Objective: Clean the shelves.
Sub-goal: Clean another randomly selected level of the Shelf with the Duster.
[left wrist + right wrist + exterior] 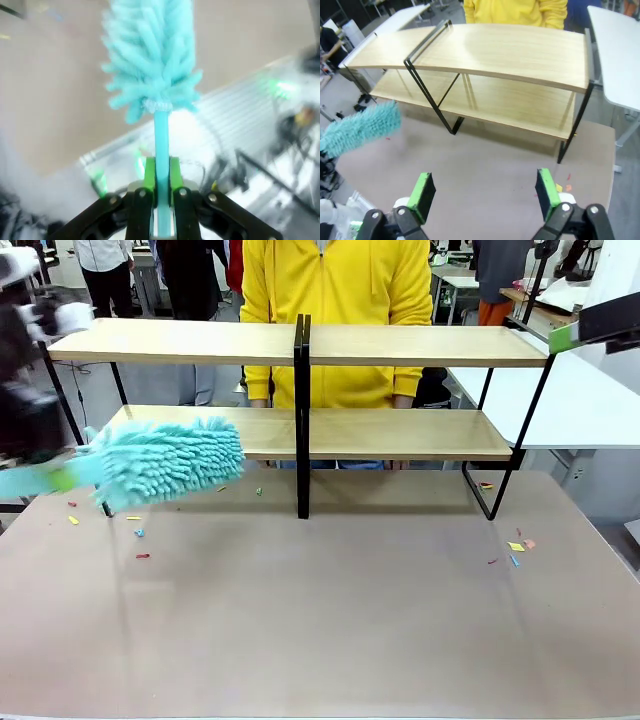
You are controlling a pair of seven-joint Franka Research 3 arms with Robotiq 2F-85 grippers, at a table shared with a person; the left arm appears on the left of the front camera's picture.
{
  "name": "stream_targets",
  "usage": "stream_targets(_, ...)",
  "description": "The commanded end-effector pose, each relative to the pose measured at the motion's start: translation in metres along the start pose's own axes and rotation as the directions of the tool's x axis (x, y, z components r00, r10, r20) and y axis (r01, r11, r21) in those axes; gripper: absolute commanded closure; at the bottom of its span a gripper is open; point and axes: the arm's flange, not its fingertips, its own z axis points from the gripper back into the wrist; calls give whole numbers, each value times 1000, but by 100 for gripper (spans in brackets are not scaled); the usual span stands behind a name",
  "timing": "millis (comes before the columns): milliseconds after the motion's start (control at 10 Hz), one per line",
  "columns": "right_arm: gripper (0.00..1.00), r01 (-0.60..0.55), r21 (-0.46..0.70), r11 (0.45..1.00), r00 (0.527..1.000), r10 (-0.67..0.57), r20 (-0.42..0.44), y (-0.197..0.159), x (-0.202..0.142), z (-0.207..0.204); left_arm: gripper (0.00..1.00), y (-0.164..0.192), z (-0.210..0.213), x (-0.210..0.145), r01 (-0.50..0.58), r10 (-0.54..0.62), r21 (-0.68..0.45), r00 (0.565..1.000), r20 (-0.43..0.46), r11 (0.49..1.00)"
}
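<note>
The shelves stand at the far side of the brown table, two tiers of light-wood boards in a black frame with a central upright. In the right wrist view the shelves lie ahead and below. My left gripper is shut on the thin teal handle of a fluffy teal duster. In the front view the duster hangs blurred in front of the lower left board. My right gripper is open and holds nothing, high at the right end of the shelves.
A person in a yellow top stands behind the shelves. Small coloured scraps lie on the brown table at the left, with more scraps at the right. A white table stands at the right.
</note>
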Motion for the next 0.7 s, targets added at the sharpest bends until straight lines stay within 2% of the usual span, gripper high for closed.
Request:
stream_targets(0,0,3,0,1000,1000,-3,2,-1,1,0,87,28,44,-65,264,-270,-88,960,-72,961)
stream_targets(100,0,3,0,1000,1000,-3,2,-1,1,0,87,41,65,-102,390,-393,-206,919,27,898)
stream_targets(200,0,3,0,1000,1000,-3,2,-1,1,0,87,57,87,-139,501,-447,-288,863,234,816)
stream_targets(300,0,3,0,1000,1000,-3,2,-1,1,0,87,72,102,-165,567,-433,-318,806,404,759)
stream_targets(400,0,3,0,1000,1000,-3,2,-1,1,0,87,90,120,-184,567,-355,-324,774,525,757)
stream_targets(500,0,3,0,1000,1000,-3,2,-1,1,0,87,112,143,-196,524,-225,-319,732,643,790)
stream_targets(600,0,3,0,1000,1000,-3,2,-1,1,0,87,141,176,-209,485,-113,-295,649,752,823)
